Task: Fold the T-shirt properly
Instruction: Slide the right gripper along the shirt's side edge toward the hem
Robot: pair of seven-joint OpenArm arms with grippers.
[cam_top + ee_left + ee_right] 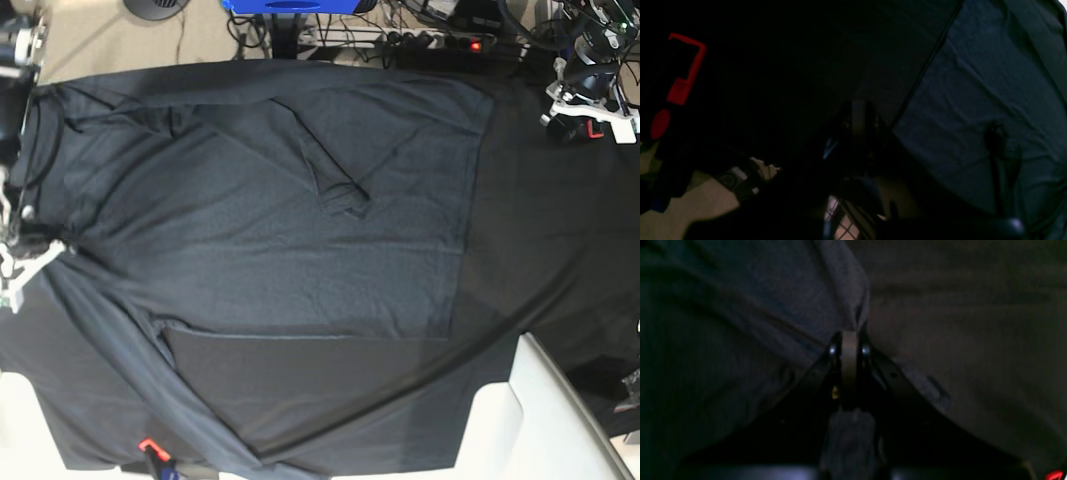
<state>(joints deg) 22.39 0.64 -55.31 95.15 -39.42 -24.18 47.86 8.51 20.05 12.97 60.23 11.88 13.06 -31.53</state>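
The dark grey T-shirt lies spread flat across the black table cloth, with one sleeve folded inward onto its body. At the view's left edge my right gripper sits on the shirt's edge. In the right wrist view my right gripper is shut on a pinched-up ridge of the T-shirt. My left gripper hangs over the bare cloth at the far right corner, apart from the shirt. In its own dim view my left gripper is shut and empty, with the T-shirt to its right.
A power strip and cables lie on the floor behind the table. Beside them stands a blue object. White surface shows at the near corners. A small red mark sits at the near left edge.
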